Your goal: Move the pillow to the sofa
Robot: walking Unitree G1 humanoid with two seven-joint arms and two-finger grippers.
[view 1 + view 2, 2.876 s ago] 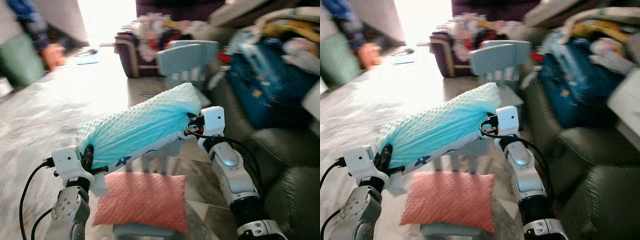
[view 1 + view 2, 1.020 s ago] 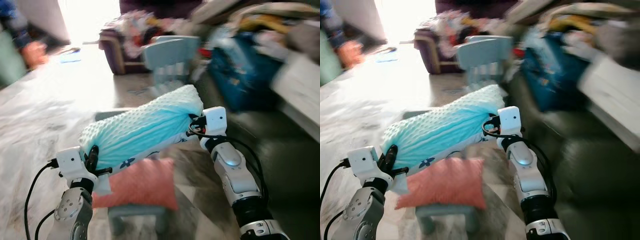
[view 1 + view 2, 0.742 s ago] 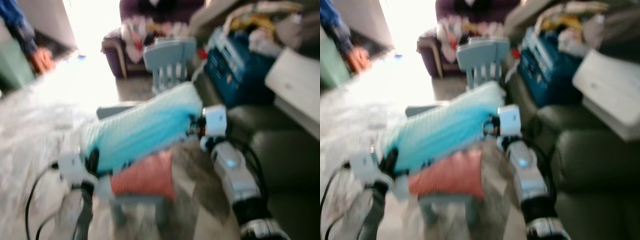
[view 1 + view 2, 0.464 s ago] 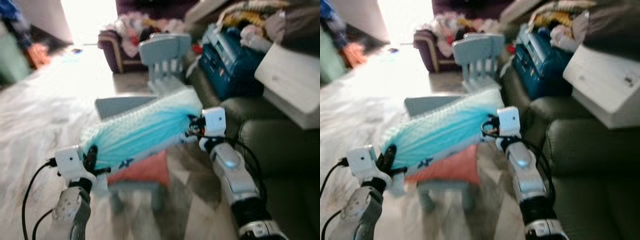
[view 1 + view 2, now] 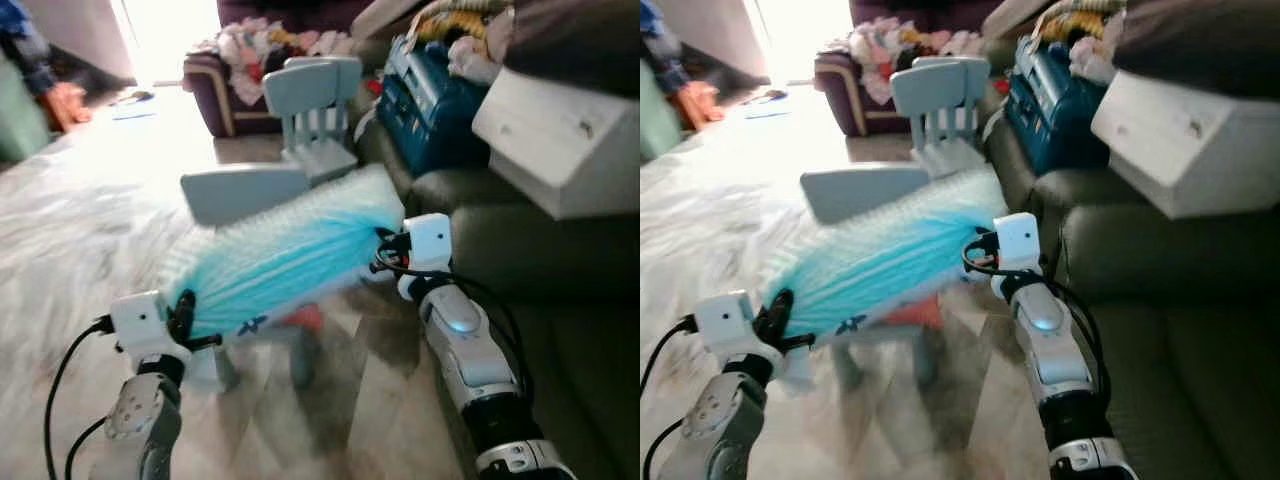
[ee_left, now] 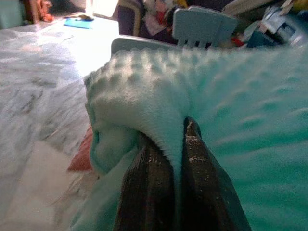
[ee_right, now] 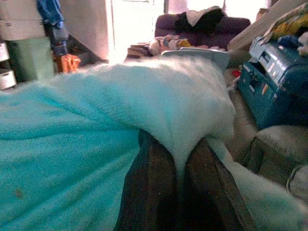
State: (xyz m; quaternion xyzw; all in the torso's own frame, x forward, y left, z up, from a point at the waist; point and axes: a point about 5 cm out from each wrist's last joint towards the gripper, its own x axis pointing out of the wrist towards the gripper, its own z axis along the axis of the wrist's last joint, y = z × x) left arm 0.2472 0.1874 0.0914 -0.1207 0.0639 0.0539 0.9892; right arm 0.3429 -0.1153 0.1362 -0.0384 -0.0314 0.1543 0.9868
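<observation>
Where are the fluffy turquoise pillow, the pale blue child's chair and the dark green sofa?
Fluffy turquoise pillow (image 5: 285, 255): left eye view, middle of its dotted top.
Pale blue child's chair (image 5: 312, 92): left eye view, its backrest.
Dark green sofa (image 5: 1160, 245): right eye view, its seat cushion.

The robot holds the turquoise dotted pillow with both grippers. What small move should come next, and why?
Probably turn a little further to the robot's right and step toward the dark green leather sofa. The turquoise dotted pillow hangs pinched at each end by the left gripper and right gripper, but it is over the floor beside the sofa, not above a cushion.
</observation>
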